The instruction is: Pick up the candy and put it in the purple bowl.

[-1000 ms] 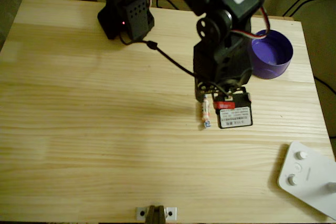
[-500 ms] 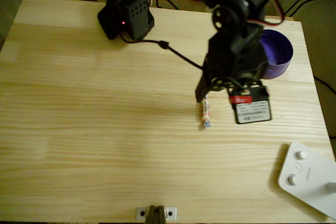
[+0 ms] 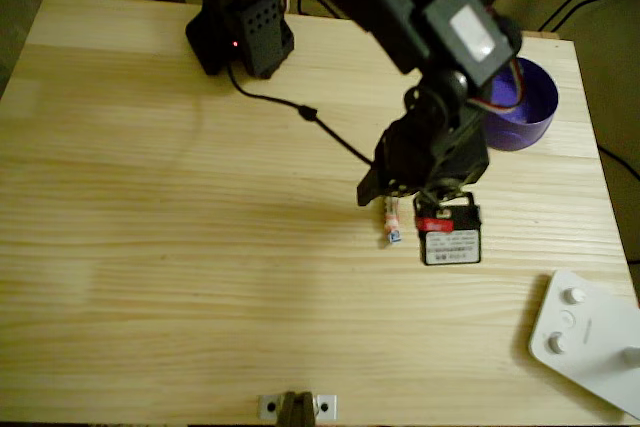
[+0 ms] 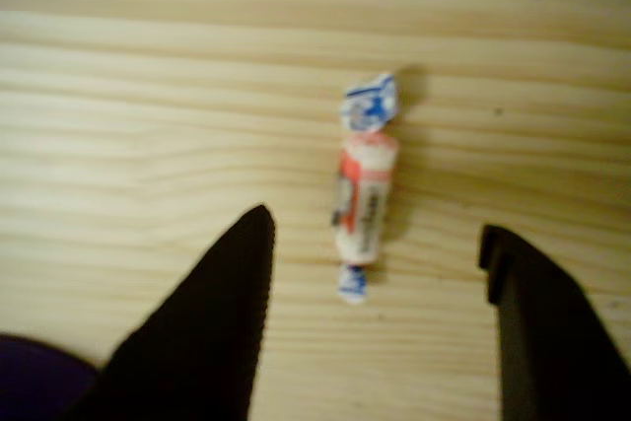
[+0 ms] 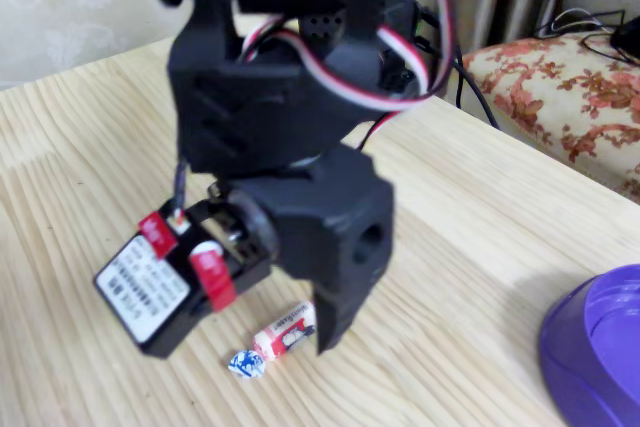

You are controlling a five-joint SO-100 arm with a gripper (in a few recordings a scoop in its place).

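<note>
The candy (image 3: pixel 391 224) is a small white stick with orange-red print and twisted blue ends, lying flat on the wooden table (image 3: pixel 180 247). My black gripper (image 3: pixel 393 202) hangs right over its far end. In the wrist view the gripper (image 4: pixel 375 224) is open, and the candy (image 4: pixel 364 197) lies lengthwise between the two dark fingers (image 4: pixel 232 293), touching neither. From the fixed view one finger (image 5: pixel 335 319) stands just beside the candy (image 5: pixel 275 338). The purple bowl (image 3: pixel 522 102) stands at the table's back right, partly behind the arm, and its rim (image 5: pixel 600 347) shows at the lower right.
The arm's black base (image 3: pixel 240 17) and a cable (image 3: pixel 305 112) occupy the back of the table. A white device with round buttons (image 3: pixel 590 337) lies at the front right corner. A small metal bracket (image 3: pixel 297 407) sits at the front edge.
The wrist swung right towards the bowl half a second ago, then came back left and lower over the candy. The candy has stayed in place.
</note>
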